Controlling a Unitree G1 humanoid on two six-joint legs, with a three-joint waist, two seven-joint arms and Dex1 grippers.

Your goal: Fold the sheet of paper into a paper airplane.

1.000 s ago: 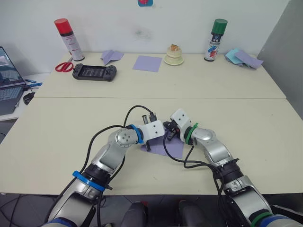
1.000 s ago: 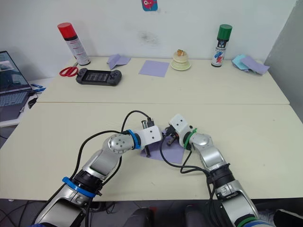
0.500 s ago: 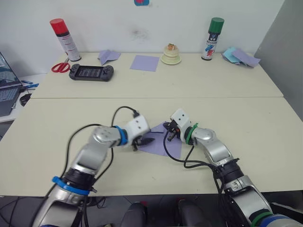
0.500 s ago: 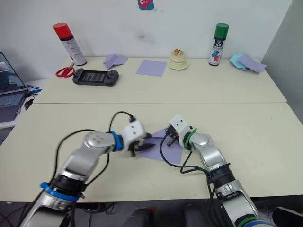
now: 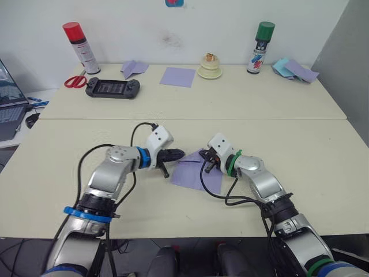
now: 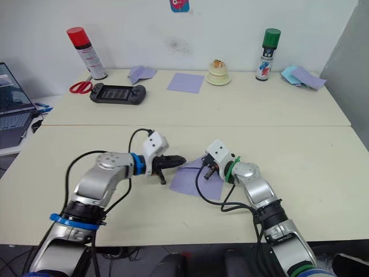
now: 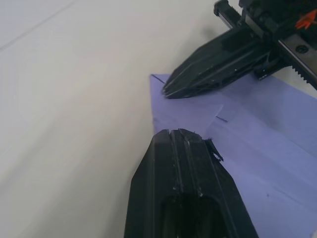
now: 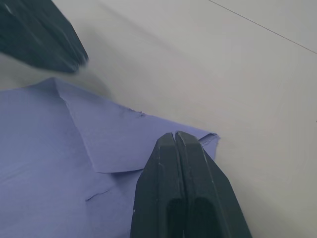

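The lavender sheet of paper (image 5: 193, 176) lies flat on the near table, with one corner folded over into a small flap (image 8: 124, 144). My right gripper (image 5: 205, 166) is shut, and its tips press on the sheet's far corner (image 8: 198, 136). My left gripper (image 5: 180, 153) is shut too. It lies level just left of the sheet, pointing at the right gripper, with its tips (image 7: 181, 133) at the paper's edge. The paper airplane is on the far table.
On the far table stand a red spray can (image 5: 76, 46), scissors (image 5: 75, 81), a game controller (image 5: 113, 88), a small lavender paper airplane, a smooth lavender square (image 5: 178, 76), a cream dish (image 5: 210, 68), a green spray can (image 5: 260, 46) and pale blue paper (image 5: 283, 66). A laptop (image 5: 8, 109) sits far left.
My left gripper has drawn back to the left, from above the sheet to its left edge. The right gripper has kept its place on the paper. The camera has shifted slightly.
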